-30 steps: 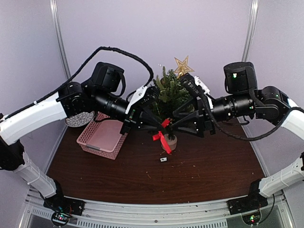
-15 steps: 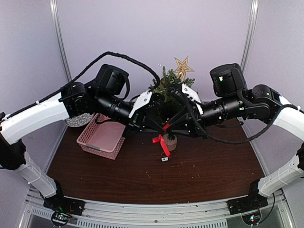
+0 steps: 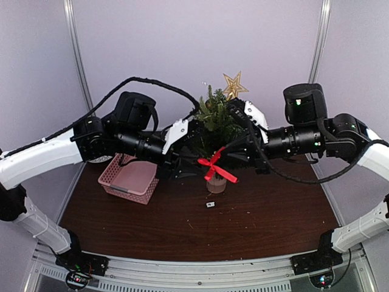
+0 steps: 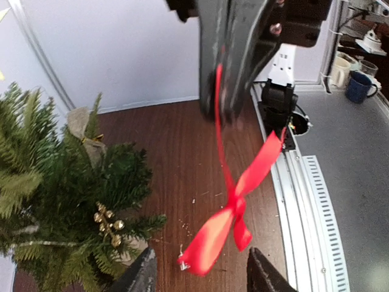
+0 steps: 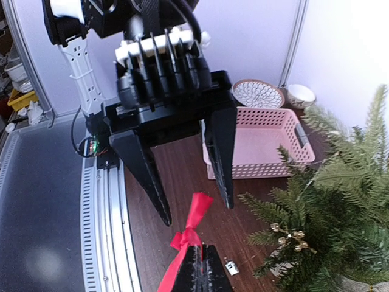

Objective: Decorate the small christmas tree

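The small christmas tree, dark green with a gold star on top, stands on a pale stump mid-table. Just in front of it hangs a red ribbon bow. My right gripper is shut on one tail of the red bow. The left gripper faces it, open, with a finger on each side of the bow's upper tail and touching nothing. From the left wrist the bow dangles from the right gripper, above the open left gripper. Gold bells hang in the tree.
A pink basket sits left of the tree, with a patterned bowl behind it. A small white clip lies on the brown table in front of the stump. Both forearms cross above the table, meeting in front of the tree.
The bow has passed from the left gripper to the right: the right shut on its tail and the left opened. The bow now hangs higher and slightly further right.
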`<action>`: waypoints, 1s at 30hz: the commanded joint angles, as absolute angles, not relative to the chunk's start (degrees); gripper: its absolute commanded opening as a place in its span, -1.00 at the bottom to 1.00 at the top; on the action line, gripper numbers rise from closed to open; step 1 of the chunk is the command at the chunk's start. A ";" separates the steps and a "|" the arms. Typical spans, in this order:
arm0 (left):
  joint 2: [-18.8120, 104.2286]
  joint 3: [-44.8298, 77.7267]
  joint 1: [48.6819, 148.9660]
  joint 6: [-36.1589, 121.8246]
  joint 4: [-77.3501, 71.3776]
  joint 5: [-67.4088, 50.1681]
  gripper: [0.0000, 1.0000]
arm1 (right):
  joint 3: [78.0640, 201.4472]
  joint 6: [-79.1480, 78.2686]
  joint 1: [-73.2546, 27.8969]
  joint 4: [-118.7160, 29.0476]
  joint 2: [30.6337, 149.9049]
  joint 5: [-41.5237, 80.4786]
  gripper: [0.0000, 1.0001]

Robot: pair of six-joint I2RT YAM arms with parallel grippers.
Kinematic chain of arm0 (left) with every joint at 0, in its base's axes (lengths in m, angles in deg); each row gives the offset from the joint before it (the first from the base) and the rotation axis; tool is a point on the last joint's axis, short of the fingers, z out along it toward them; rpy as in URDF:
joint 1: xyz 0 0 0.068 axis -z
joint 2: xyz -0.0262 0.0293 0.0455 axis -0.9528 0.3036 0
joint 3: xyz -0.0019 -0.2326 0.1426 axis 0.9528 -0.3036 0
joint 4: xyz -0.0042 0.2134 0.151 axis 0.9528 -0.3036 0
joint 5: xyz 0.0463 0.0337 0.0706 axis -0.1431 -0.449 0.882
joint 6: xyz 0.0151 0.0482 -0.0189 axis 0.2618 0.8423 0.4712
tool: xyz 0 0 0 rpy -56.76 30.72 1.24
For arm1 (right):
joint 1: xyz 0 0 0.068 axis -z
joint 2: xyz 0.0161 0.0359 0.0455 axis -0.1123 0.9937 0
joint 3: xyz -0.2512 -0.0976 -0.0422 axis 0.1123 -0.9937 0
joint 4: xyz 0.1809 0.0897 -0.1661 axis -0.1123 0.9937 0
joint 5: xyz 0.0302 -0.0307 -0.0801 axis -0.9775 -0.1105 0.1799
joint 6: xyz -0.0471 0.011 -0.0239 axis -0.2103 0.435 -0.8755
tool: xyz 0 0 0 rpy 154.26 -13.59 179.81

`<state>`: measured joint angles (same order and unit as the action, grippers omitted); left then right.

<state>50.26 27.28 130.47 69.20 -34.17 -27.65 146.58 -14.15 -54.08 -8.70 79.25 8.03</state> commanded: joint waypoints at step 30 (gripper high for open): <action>42.44 -0.36 135.43 46.85 28.38 -12.52 0.07 | 136.44 -7.26 -54.55 -42.26 74.46 15.75 -1.00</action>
